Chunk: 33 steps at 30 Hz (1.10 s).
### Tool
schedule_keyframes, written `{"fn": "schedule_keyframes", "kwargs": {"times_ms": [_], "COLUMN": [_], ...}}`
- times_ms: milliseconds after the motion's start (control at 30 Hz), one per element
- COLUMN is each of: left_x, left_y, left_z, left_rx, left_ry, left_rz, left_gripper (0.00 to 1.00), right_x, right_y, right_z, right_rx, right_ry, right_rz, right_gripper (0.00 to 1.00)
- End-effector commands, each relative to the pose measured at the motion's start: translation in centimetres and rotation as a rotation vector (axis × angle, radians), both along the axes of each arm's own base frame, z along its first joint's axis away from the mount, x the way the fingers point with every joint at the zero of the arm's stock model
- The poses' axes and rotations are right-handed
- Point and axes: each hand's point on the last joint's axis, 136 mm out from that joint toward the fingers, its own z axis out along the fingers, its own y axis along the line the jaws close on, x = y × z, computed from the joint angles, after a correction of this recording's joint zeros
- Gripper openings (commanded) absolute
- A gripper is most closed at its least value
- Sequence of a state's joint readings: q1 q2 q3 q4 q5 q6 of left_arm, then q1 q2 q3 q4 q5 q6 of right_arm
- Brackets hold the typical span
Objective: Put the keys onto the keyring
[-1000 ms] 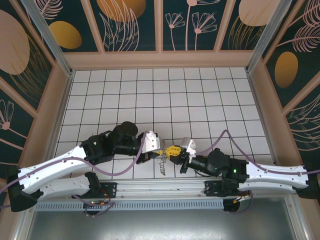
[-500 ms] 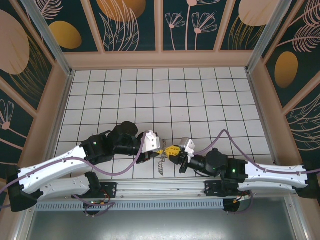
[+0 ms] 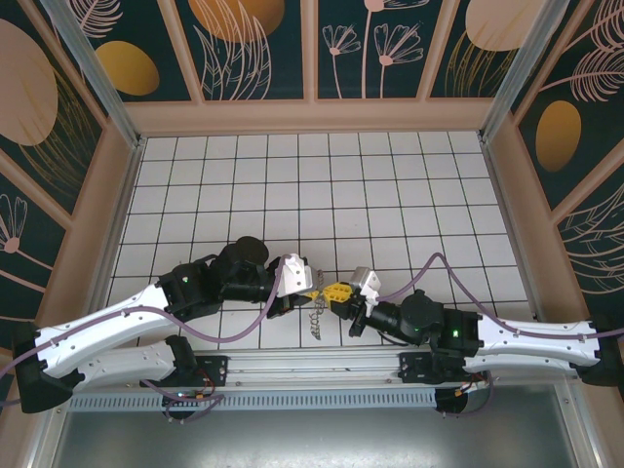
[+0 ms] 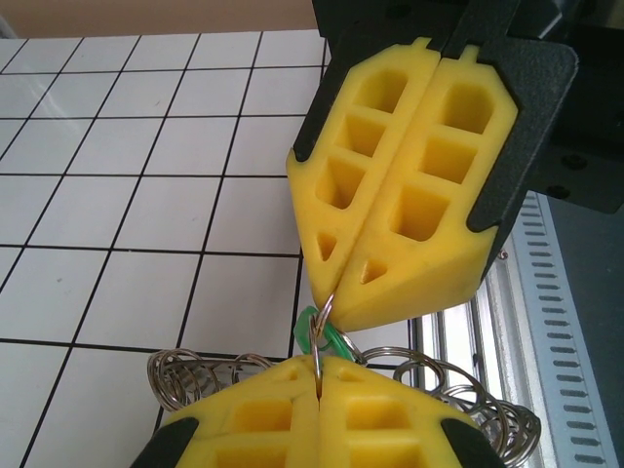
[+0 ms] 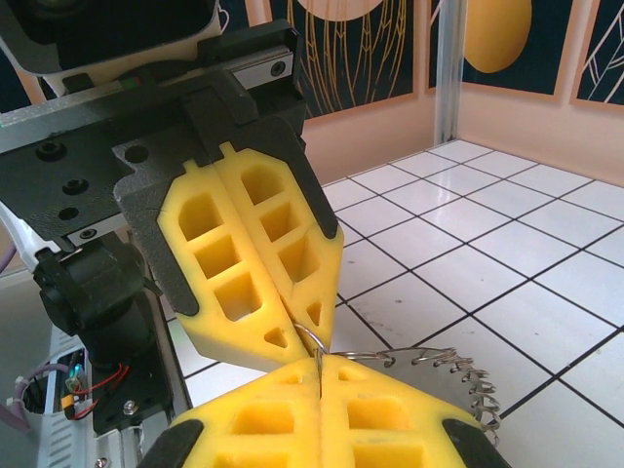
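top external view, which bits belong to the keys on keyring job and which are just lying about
Job:
- tiny light-green key piece
- dull coiled metal chain keyring
- thin silver wire loop
- left end effector and right end effector, both shut on that loop

Not the job:
- purple cables
- white tiled table

White tiled floor (image 3: 390,175); dark floral walls (image 3: 263,49).

The white tiled table (image 3: 390,185) has thin black lines. The keyring (image 3: 316,323) hangs above it.
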<state>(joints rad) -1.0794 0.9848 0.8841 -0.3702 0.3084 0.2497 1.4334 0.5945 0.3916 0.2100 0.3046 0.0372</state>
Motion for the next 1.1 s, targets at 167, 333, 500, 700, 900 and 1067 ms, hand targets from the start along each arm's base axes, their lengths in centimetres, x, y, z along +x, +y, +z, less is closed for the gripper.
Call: {"fn": "schedule_keyframes", "kwargs": {"times_ms": [167,333,500,700,900,1067], "left_x": [-0.4,-0.4,-0.4,-0.4,-0.5,-0.6], "left_y": [-0.2,-0.2,-0.2,-0.2,-0.2,-0.2], "left_z": [1.4,1.4,1.4,1.5,1.6,1.6], "left_rx": [-0.055,-0.056,-0.054,-0.056,-0.059,-0.059], "left_ry": [-0.012,-0.013,-0.011,-0.012,-0.014,-0.014], "left_rz": [-0.019,-0.019,-0.019,-0.021,-0.025,-0.026], "left_gripper": [0.00,0.00,0.00,0.00,0.00,0.00], "right_x": [1.4,1.9,2.1,2.4,2.8,3.2], "right_y": [-0.9,-1.4,-1.7,-1.8,-2.0,-2.1], "right_z": [1.2,1.0,0.8,0.4,0.0,0.0], "right_rx": [0.033,0.030,0.027,0.017,0.005,0.002], "right_ry": [0.024,0.036,0.047,0.060,0.078,0.088], "right_rz": [-0.090,-0.122,-0.138,-0.149,-0.166,-0.178], "right_gripper": [0.00,0.00,0.00,0.00,0.00,0.00]}}
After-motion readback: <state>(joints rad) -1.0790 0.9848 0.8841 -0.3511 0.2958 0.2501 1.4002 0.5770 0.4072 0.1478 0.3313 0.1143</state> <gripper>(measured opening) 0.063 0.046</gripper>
